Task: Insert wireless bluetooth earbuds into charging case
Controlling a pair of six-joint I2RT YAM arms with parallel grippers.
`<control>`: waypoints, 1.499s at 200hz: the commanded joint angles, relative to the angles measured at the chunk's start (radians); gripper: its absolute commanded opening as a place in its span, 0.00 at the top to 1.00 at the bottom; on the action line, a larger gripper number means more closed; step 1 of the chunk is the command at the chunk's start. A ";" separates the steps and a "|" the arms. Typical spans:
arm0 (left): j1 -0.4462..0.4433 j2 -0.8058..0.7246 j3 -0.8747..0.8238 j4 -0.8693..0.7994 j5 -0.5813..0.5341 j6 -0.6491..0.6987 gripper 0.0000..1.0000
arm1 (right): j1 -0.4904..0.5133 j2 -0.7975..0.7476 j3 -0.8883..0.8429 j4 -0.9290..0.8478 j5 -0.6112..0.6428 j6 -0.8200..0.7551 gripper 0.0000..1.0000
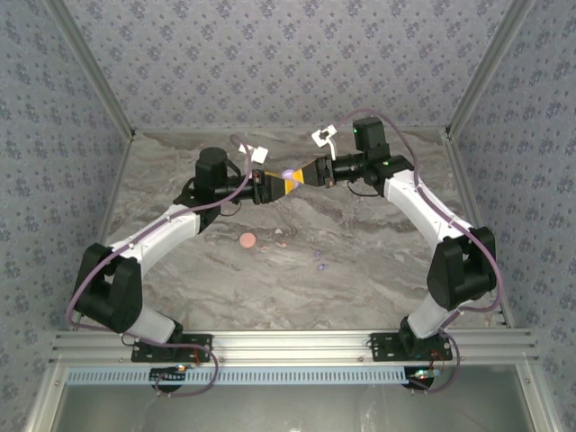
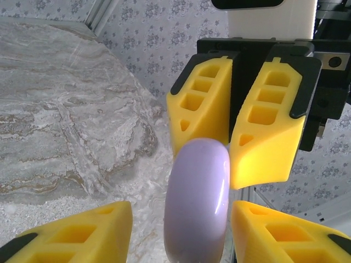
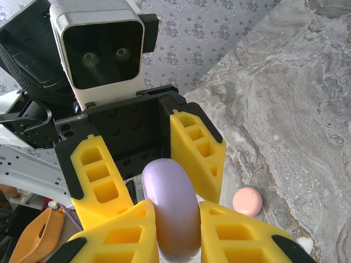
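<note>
Right fingers (image 3: 241,235) clamp the edge-on purple case (image 3: 170,213) (left fingers (image 2: 71,235) loosely straddle it).

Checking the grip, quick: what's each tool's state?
Left tool: open, straddling the purple disc, not clamped.
Right tool: shut on the purple disc.

Count on the marble table (image 1: 378,261): two robot arms, two grippers (left gripper (image 1: 291,185), right gripper (image 1: 304,176)), one purple disc (image 1: 289,174), one salmon-pink disc (image 1: 247,240), plus a few tiny pale pink bits (image 1: 281,241) and tiny purple bits (image 1: 319,261), too small to number exactly.
</note>
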 commanded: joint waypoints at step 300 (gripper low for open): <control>-0.088 -0.066 -0.081 0.128 -0.111 0.499 0.83 | 0.058 -0.181 -0.028 -0.299 0.360 -0.182 0.40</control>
